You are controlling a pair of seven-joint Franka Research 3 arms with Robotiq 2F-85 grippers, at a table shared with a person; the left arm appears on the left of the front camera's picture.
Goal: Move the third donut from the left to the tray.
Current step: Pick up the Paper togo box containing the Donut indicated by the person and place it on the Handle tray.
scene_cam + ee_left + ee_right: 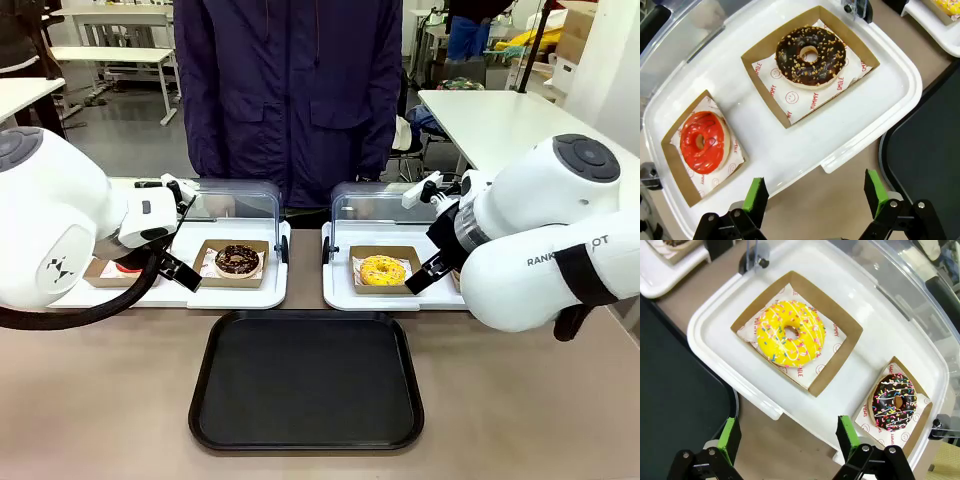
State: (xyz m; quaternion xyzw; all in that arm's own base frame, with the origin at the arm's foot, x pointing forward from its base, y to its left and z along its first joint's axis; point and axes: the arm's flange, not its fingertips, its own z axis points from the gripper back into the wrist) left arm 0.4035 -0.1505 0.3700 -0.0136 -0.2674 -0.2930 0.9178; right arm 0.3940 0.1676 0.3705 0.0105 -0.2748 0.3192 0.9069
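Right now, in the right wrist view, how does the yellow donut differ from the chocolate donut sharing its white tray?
Icing: the yellow donut is bright yellow; the chocolate donut is dark brown. Place: the yellow donut lies at the end of the white tray nearer the black tray; the chocolate donut lies near the opposite end. Shared: both are ring donuts with coloured sprinkles and white drizzle, each in a brown cardboard holder.

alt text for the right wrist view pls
A yellow sprinkled donut sits in a brown cardboard holder on a white tray, beyond the open right pincer. A chocolate sprinkled donut shares that tray; a black tray lies alongside.
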